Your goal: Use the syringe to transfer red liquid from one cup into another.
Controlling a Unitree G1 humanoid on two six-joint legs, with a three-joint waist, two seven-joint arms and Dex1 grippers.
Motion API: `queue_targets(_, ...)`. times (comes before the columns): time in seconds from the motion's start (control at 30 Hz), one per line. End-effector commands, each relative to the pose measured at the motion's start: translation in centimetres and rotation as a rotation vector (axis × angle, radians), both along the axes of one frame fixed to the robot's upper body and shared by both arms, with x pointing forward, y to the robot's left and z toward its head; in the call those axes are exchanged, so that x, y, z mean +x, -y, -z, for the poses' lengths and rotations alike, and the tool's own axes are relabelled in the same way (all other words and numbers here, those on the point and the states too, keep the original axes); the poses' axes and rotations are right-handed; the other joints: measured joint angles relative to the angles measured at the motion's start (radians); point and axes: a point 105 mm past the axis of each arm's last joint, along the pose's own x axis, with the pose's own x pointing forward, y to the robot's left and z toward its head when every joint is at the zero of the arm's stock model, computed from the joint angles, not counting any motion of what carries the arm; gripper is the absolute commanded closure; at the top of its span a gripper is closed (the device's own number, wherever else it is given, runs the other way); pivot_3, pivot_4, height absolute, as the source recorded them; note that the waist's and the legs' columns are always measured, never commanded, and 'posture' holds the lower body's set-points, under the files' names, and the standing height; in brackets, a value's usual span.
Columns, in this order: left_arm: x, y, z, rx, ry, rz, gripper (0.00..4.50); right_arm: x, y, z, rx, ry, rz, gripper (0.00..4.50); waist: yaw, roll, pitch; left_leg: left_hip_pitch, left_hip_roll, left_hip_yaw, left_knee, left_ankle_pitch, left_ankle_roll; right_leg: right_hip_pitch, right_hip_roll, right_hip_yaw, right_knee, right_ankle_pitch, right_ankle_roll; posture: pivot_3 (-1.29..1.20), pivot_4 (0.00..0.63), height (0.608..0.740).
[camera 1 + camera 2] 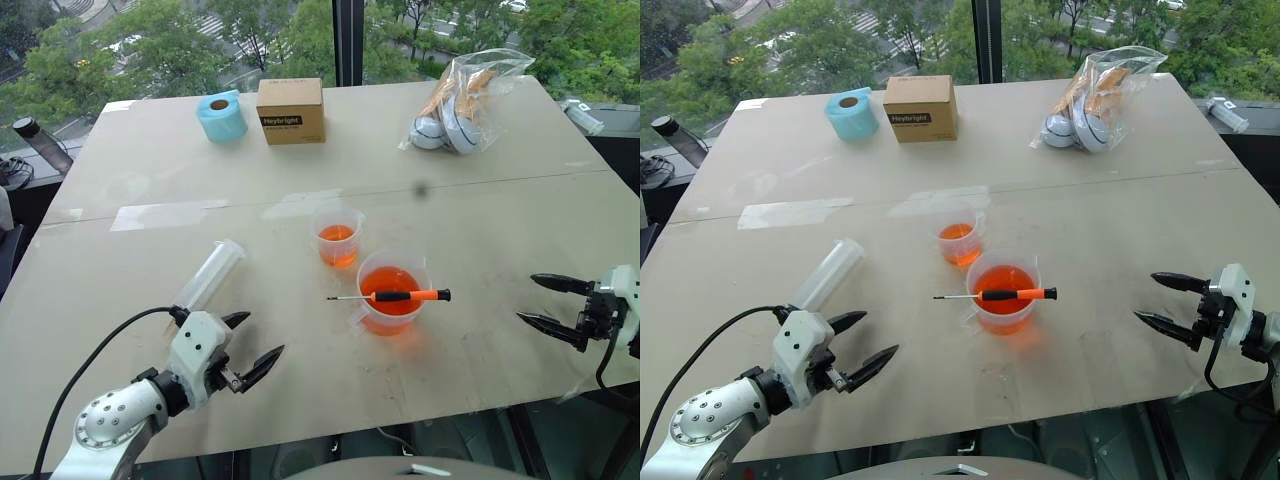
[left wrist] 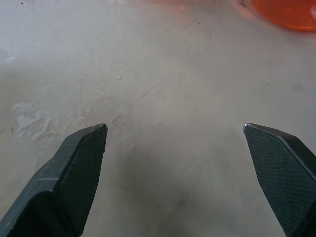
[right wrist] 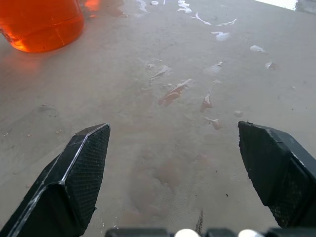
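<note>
Right now the left gripper [image 1: 250, 348] hovers near the table's [image 1: 480, 220] near edge, fingers spread wide and empty. Just beyond it lies the syringe [image 1: 208, 277], untouched, but clearing the screwdriver off the near cup looks like the step in hand; the next move calls for the right gripper reaching in and closing on it. Over on the right, the right gripper [image 1: 545, 301] is starting towards the screwdriver, spread and empty too. Between them, the near cup [image 1: 391, 292] holds red liquid [image 1: 388, 283], but an orange-handled screwdriver [image 1: 392, 296] lies across its rim, blocking the syringe's way in. A smaller cup [image 1: 338, 235] stands just behind.
</note>
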Motion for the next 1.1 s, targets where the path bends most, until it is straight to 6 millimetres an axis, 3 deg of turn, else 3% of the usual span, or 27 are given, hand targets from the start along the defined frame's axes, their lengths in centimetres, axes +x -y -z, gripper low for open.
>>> queue_targets(0.03,0.0,0.3,-1.1,0.004,0.038,0.006,0.0,0.2,-0.8,-1.2,0.008,0.039,-0.045,0.14,0.0,0.0,0.0,0.0,0.0,0.0,0.0,0.0,0.0,0.0,0.0,0.0,0.0,0.0,0.0,0.0,0.15,0.74)
queue_targets(0.3,0.3,0.5,-1.2,0.005,0.041,0.007,0.0,0.3,-1.7,-1.9,0.005,0.05,-0.08,0.14,0.0,0.0,0.0,0.0,0.0,0.0,0.0,0.0,0.0,0.0,0.0,0.0,0.0,0.0,0.0,0.0,0.15,0.74)
queue_targets(0.4,0.3,0.4,-1.6,0.009,0.046,0.012,0.0,0.3,-2.4,-3.0,0.013,0.065,-0.106,0.14,0.0,0.0,0.0,0.0,0.0,0.0,0.0,0.0,0.0,0.0,0.0,0.0,0.0,0.0,0.0,0.0,0.15,0.74)
queue_targets(0.63,0.5,1.0,-5.7,-0.025,0.091,0.152,0.0,-0.5,-8.3,-10.3,-0.021,0.114,-0.339,0.14,-0.002,0.001,0.0,-0.001,0.0,-0.001,0.0,0.0,0.0,-0.001,0.0,0.0,0.001,0.0,0.0,0.0,0.15,0.74)
queue_targets(0.77,0.0,1.9,-8.0,-0.04,0.096,0.26,0.0,-1.3,-11.2,-13.2,-0.023,0.155,-0.438,0.14,0.0,-0.001,0.0,-0.001,0.0,-0.002,0.0,0.0,0.0,-0.001,0.0,-0.001,-0.001,0.0,0.0,0.0,0.15,0.74)
queue_targets(0.93,-0.3,3.6,-10.3,-0.044,0.133,0.361,0.0,-2.5,-14.4,-13.4,-0.153,0.159,-0.553,0.14,0.005,-0.001,0.0,-0.005,0.0,-0.002,0.0,0.002,-0.004,-0.003,0.0,-0.002,-0.002,0.0,0.0,0.0,0.15,0.74)
queue_targets(1.1,-0.7,5.5,-11.4,-0.042,0.15,0.429,0.0,-3.5,-17.6,-13.8,-0.152,0.148,-0.623,0.14,0.002,-0.002,0.001,-0.004,0.0,-0.002,0.0,0.002,-0.004,-0.003,0.0,-0.002,-0.001,0.0,0.0,0.0,0.15,0.74)
